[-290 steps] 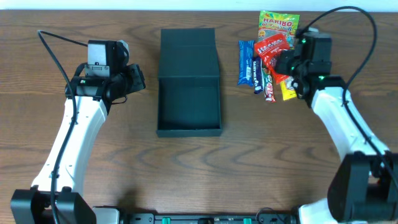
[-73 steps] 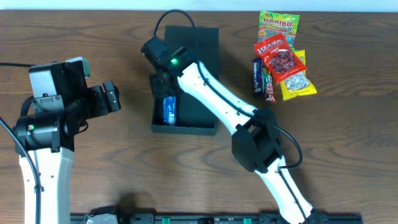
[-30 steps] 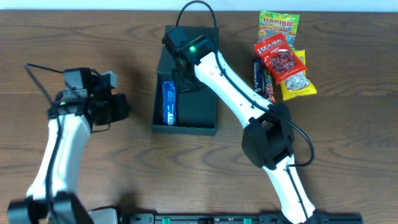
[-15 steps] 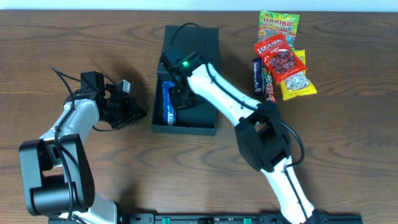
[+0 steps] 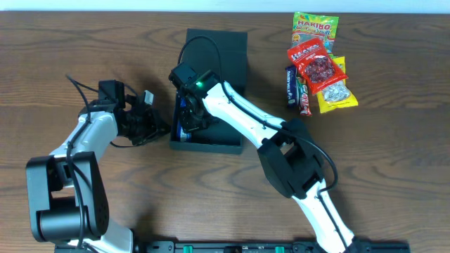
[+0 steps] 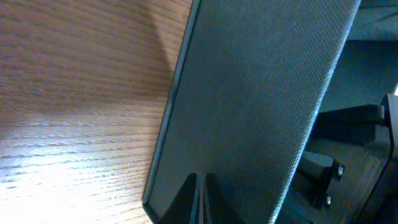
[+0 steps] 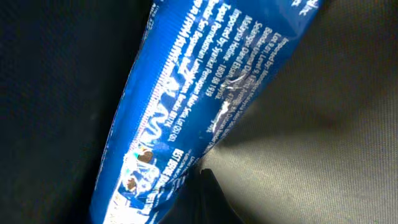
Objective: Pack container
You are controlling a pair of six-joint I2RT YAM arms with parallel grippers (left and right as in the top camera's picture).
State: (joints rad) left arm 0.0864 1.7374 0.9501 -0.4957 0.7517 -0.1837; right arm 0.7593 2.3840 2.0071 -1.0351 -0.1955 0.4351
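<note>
The container (image 5: 228, 53) is a black box with its lid flapped open at the far side. A blue snack packet (image 5: 182, 129) lies inside along its left wall. My right gripper (image 5: 188, 112) is down in the box, shut, its tip (image 7: 208, 186) against the edge of the blue packet (image 7: 205, 81) on the box floor (image 7: 311, 124). My left gripper (image 5: 158, 126) is shut and sits against the box's outer left wall. In the left wrist view its closed fingers (image 6: 200, 199) touch that dark textured wall (image 6: 249, 93).
A pile of snacks lies at the far right: a Haribo bag (image 5: 315, 27), a red packet (image 5: 316, 67), a yellow packet (image 5: 339, 93) and dark bars (image 5: 295, 88). The right arm stretches across the box from the near right.
My left gripper has moved right, up to the box's left wall. My right gripper has shifted left and nearer inside the box, beside the blue packet.
</note>
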